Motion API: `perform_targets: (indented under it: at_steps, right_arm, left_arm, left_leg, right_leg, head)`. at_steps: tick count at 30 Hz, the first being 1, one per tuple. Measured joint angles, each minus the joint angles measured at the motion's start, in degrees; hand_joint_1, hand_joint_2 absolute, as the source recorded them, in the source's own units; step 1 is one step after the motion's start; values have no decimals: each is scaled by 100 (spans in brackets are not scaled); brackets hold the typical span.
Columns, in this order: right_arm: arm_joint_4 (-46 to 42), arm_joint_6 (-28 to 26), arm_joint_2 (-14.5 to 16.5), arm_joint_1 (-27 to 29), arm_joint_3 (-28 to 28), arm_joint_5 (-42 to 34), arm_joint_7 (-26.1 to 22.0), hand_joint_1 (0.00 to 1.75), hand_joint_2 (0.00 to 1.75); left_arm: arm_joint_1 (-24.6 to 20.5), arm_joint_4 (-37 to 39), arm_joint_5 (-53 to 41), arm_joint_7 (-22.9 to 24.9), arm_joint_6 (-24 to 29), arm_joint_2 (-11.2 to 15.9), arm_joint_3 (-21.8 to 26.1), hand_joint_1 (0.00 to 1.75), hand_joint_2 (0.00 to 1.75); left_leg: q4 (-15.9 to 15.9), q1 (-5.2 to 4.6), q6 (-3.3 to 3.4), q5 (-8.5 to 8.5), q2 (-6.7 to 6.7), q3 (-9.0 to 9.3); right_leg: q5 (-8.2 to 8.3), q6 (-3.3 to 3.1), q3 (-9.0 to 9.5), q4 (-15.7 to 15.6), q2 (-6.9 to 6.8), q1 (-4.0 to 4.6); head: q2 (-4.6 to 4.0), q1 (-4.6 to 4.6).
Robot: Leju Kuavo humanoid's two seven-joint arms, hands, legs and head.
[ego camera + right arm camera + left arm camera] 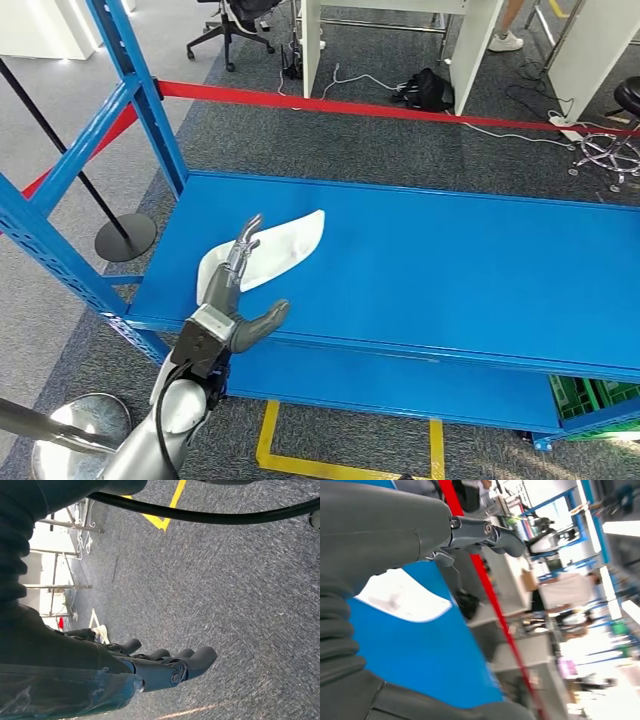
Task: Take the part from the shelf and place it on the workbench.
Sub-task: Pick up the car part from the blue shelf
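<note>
A flat white part (283,247) lies on the blue shelf (453,270), near its left end. My left hand (236,292) reaches over the shelf's front edge. Its fingers (245,243) stretch out above the near end of the part and its thumb (260,326) sticks out to the side. It holds nothing. The left wrist view has the white part (401,596) on the blue board just past the hand (486,532). My right hand (166,667) hangs over grey carpet, fingers loosely apart, with nothing in it.
Blue shelf uprights (140,90) and a diagonal brace rise at the left. A red barrier tape (392,108) runs behind the shelf, held by a post with a round base (124,238). Yellow floor tape (347,465) lies below the shelf. White desks and cables stand farther back.
</note>
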Motion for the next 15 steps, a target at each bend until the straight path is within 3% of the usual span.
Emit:
perform_targets:
  at_steps: [3,6,8,11,15]
  right_arm:
    - [0,66,0,-53,0,-5,35,0,175]
    - [0,91,9,-87,0,-31,55,0,175]
    - [0,90,17,-83,0,-44,55,0,175]
    - [0,91,26,-69,0,-57,47,0,175]
    - [0,138,28,-79,0,-19,39,0,175]
  left_arm:
    - [-412,374,-729,547,-34,131,-58,0,175]
    - [-1101,924,-2421,1891,-107,345,-219,0,175]
    - [-1469,1230,-3280,2372,-131,423,-232,0,175]
    - [-1765,1497,-3672,2369,-212,471,-243,0,175]
    - [-2092,1802,-3931,2243,-711,549,-440,0,175]
  left_leg:
    - [0,0,1,8,-1,-2]
    - [0,0,-6,21,-6,-12]
    - [0,0,-8,29,-6,-17]
    - [0,0,-6,35,-6,-22]
    - [0,0,-6,36,-6,-29]
  right_leg:
    - [6,0,-4,0,-1,0]
    - [19,-4,-11,2,-1,0]
    - [29,-4,-19,2,3,0]
    - [33,-3,-23,2,1,0]
    - [34,-3,-29,2,1,0]
  head:
    - [0,1]
    - [0,-1]
    - [-1,-2]
    - [-1,-1]
    - [0,1]
